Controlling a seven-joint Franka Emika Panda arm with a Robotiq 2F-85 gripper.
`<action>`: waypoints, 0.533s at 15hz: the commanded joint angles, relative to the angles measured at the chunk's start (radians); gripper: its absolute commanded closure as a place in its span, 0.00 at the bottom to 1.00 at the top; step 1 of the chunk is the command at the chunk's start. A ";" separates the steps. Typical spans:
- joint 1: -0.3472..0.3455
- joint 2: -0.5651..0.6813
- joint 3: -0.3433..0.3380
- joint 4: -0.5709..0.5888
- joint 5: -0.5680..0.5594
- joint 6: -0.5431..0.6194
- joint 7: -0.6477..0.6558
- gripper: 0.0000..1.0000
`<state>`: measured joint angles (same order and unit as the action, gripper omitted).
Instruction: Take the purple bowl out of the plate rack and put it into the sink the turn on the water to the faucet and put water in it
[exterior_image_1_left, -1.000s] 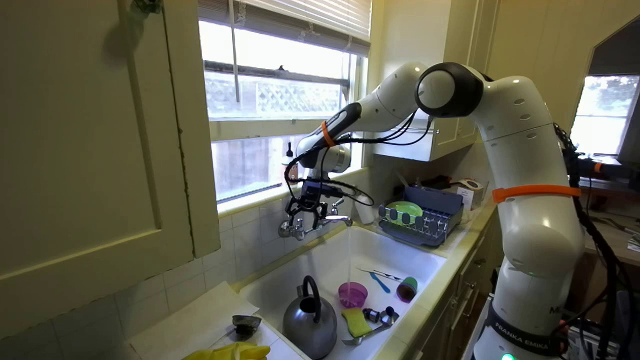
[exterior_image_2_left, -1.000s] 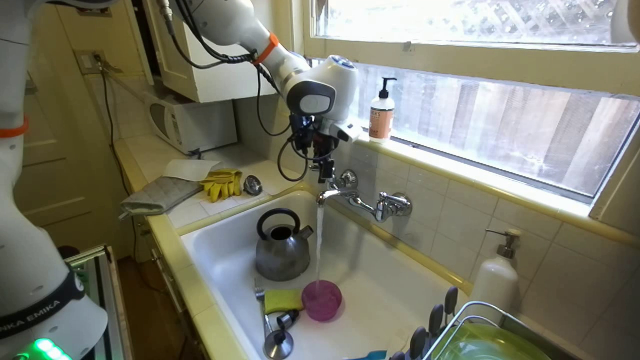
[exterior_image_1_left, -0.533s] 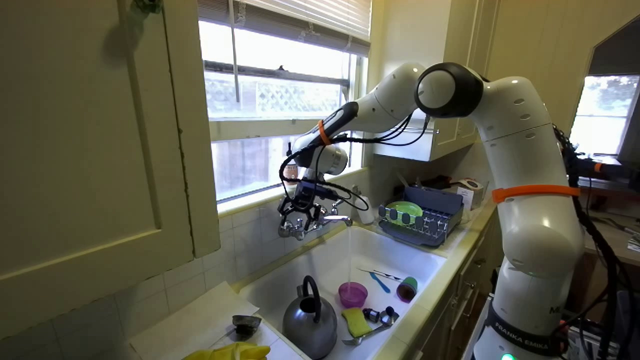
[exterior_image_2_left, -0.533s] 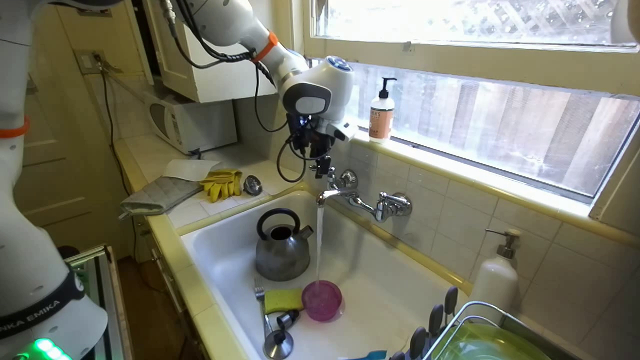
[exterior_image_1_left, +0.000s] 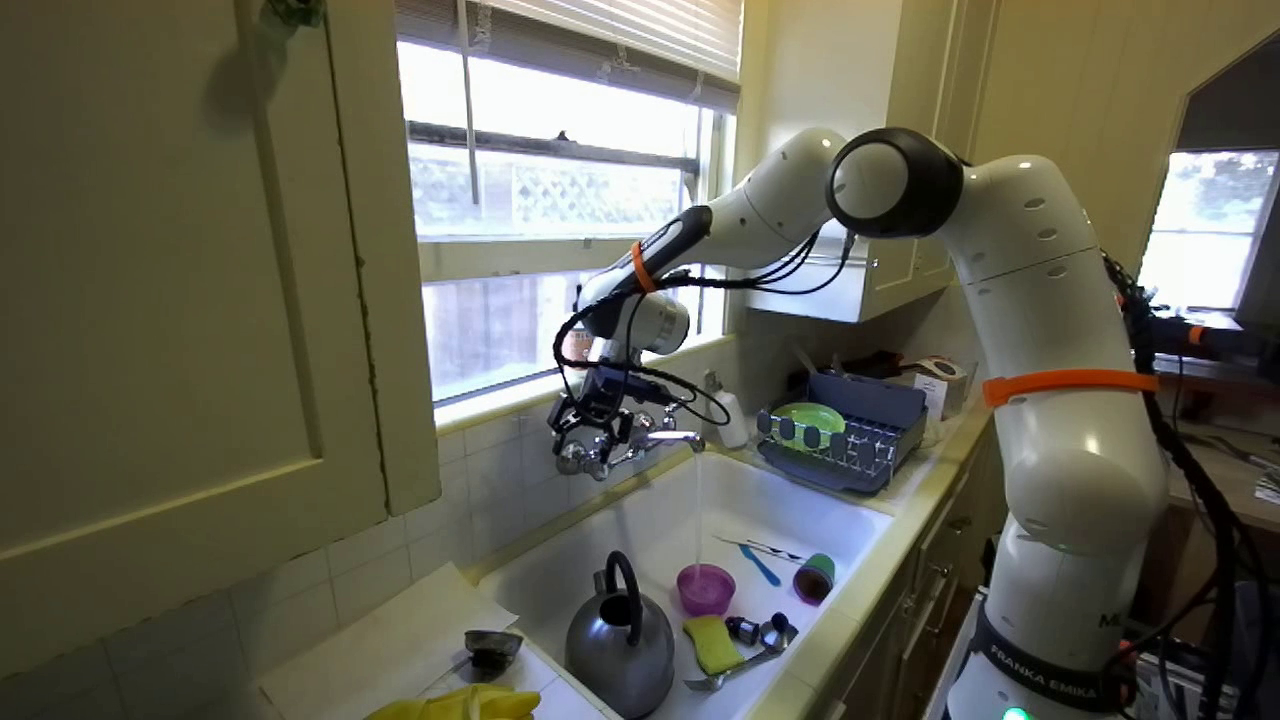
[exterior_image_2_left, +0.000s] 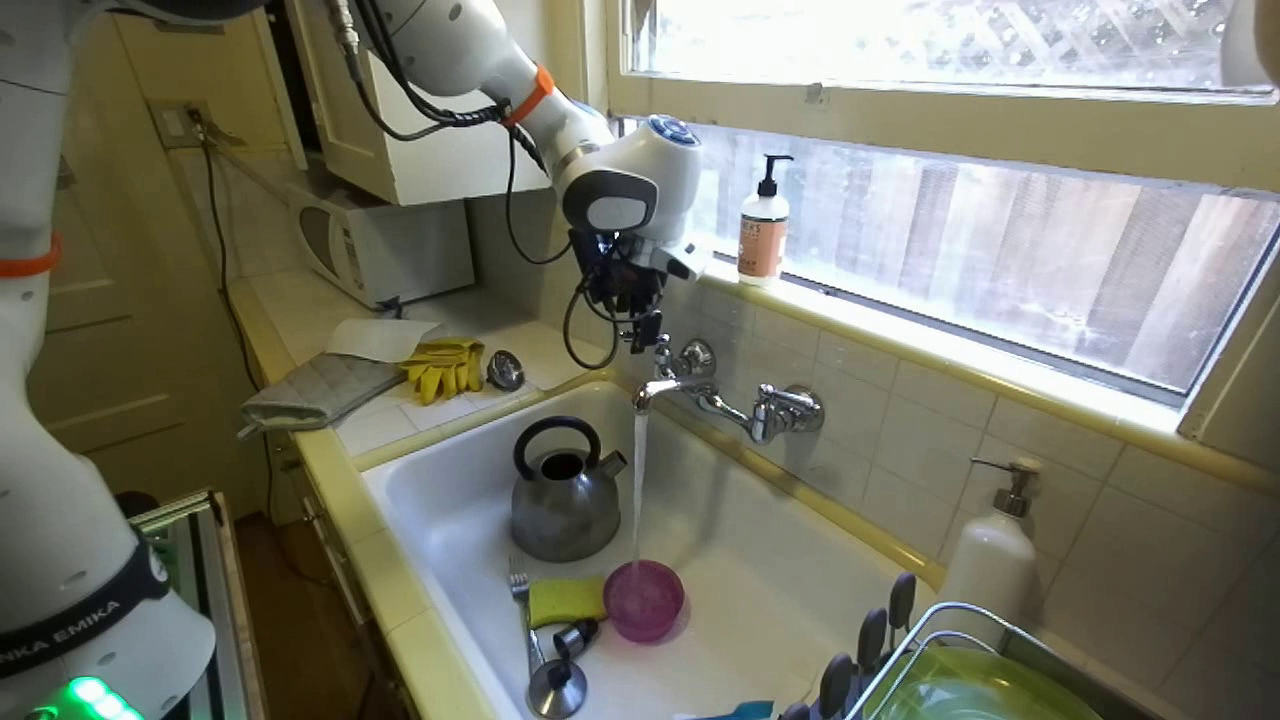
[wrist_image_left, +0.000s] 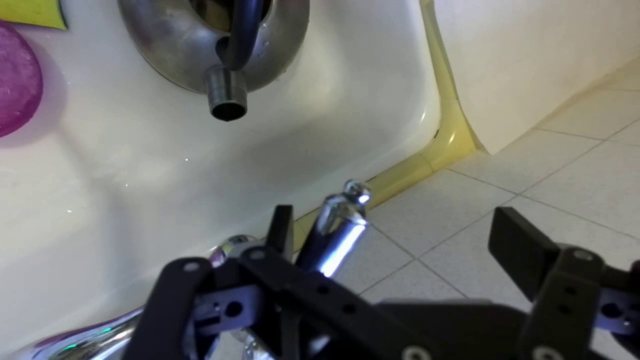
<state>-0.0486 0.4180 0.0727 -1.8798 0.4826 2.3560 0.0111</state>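
Observation:
The purple bowl (exterior_image_1_left: 706, 592) (exterior_image_2_left: 644, 604) stands upright in the white sink (exterior_image_2_left: 770, 610), under a stream of water running from the chrome faucet (exterior_image_1_left: 672, 438) (exterior_image_2_left: 675, 386). At the left edge of the wrist view only part of the bowl (wrist_image_left: 17, 82) shows. My gripper (exterior_image_1_left: 588, 442) (exterior_image_2_left: 640, 342) hangs at the faucet's kettle-side handle. Its jaws are wide apart in the wrist view, where a chrome handle (wrist_image_left: 332, 235) stands in the gap of the gripper (wrist_image_left: 392, 227), close to the left finger; contact cannot be told. The plate rack (exterior_image_1_left: 870, 395) sits on the counter with a green plate.
A grey kettle (exterior_image_1_left: 620, 650) (exterior_image_2_left: 566, 510) stands in the sink near the gripper's side. A sponge (exterior_image_1_left: 713, 644), metal utensils and a cup (exterior_image_1_left: 814, 578) lie around the bowl. The tiled wall (wrist_image_left: 440, 250) and windowsill soap bottle (exterior_image_2_left: 764, 225) are close behind the gripper.
My gripper has shifted slightly toward the kettle side, left in the first exterior view, with its jaws still apart. Water keeps running into the bowl, which has not moved.

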 joint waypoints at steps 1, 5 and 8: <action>-0.010 -0.006 0.010 0.001 -0.004 -0.018 -0.035 0.00; -0.005 -0.070 -0.003 -0.042 -0.072 -0.048 -0.084 0.00; -0.003 -0.139 -0.016 -0.073 -0.143 -0.075 -0.114 0.00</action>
<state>-0.0486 0.3711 0.0684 -1.8941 0.3962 2.3266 -0.0687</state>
